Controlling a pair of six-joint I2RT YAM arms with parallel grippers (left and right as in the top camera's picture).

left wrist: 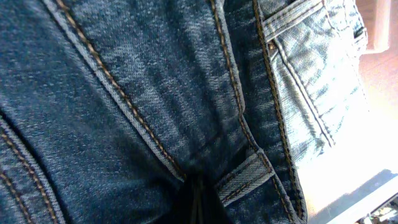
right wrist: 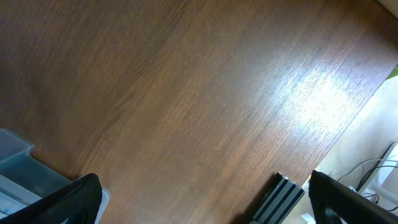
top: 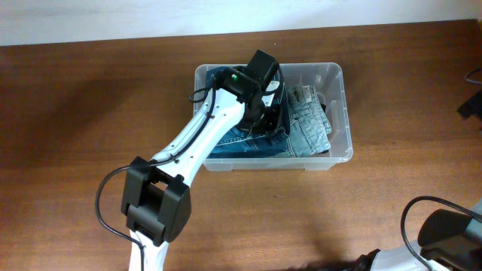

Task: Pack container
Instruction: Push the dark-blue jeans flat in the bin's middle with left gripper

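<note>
Left gripper (top: 269, 105) sat low inside the container (top: 345, 113), against the folded jeans (top: 309, 129). Its jaws were together. Its wrist camera was filled with denim, stitched seams and a belt loop (left wrist: 245, 177). The container stood on the table (top: 90, 90) toward the far side, a little right of centre, with darker denim on its left and a paler fold on its right. The step in hand looked like settling the jeans down into the bin. That would call for pressing straight down rather than sideways, since a light plastic bin could slide on the smooth wood or tip on its near wall. The cloth should end up flat and below the rim, with no leg draped over an edge. On leaving, parted jaws and a vertical lift would best avoid catching a loop or seam and dragging the fold out. The right gripper (right wrist: 204, 180), its jaws wide apart, hung over bare table at the near right, well apart from the bin and giving it no support.
</note>
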